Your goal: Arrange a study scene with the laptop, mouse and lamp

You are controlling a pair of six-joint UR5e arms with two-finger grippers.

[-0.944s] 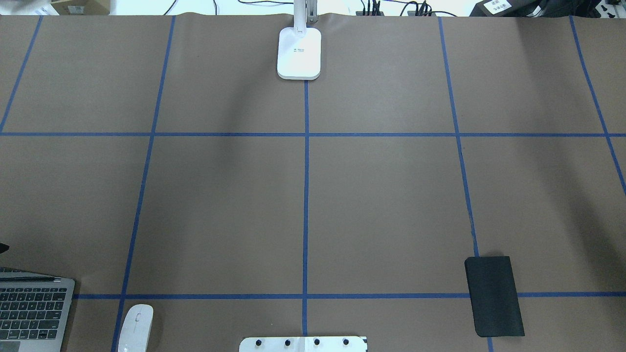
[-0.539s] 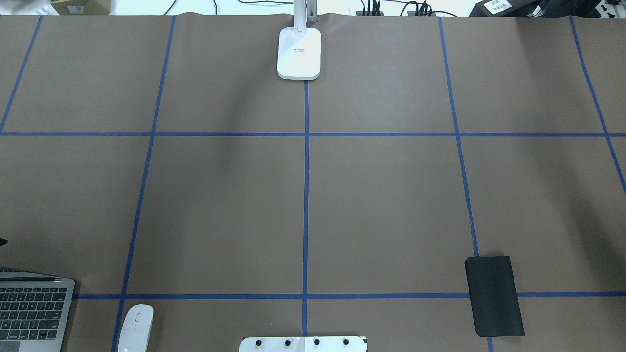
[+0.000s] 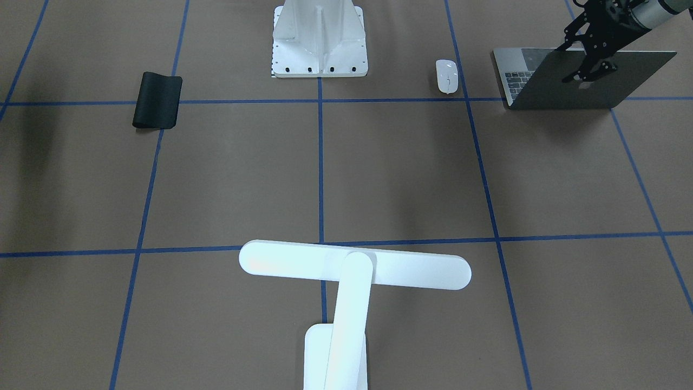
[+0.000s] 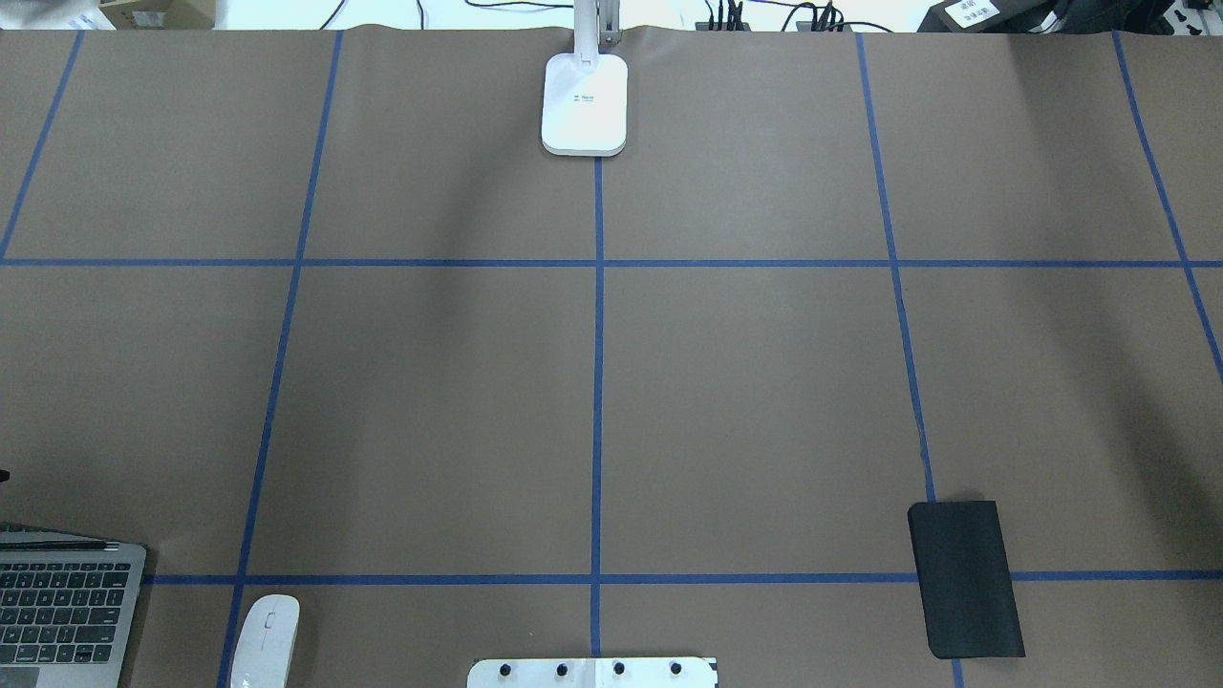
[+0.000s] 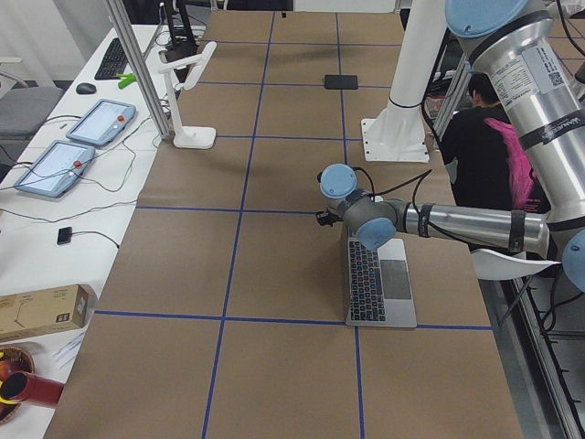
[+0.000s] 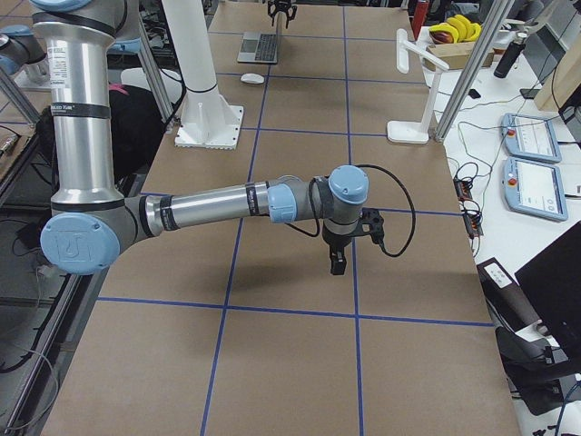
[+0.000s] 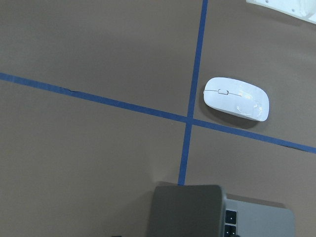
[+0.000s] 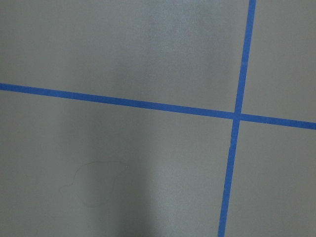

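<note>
Left gripper (image 3: 589, 71) at the open laptop's (image 3: 628, 81) raised lid, grip not yet closed, mouse (image 3: 446, 76) lying nearby.

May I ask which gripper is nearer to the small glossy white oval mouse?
Left. The left gripper is at the lid of the grey metal laptop, beside the mouse; the right gripper hangs over brown paper far across the table.

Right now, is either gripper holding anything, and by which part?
The left gripper is still closing on the slim space-grey metal laptop at the top edge of its raised lid. The right gripper holds nothing.
</note>
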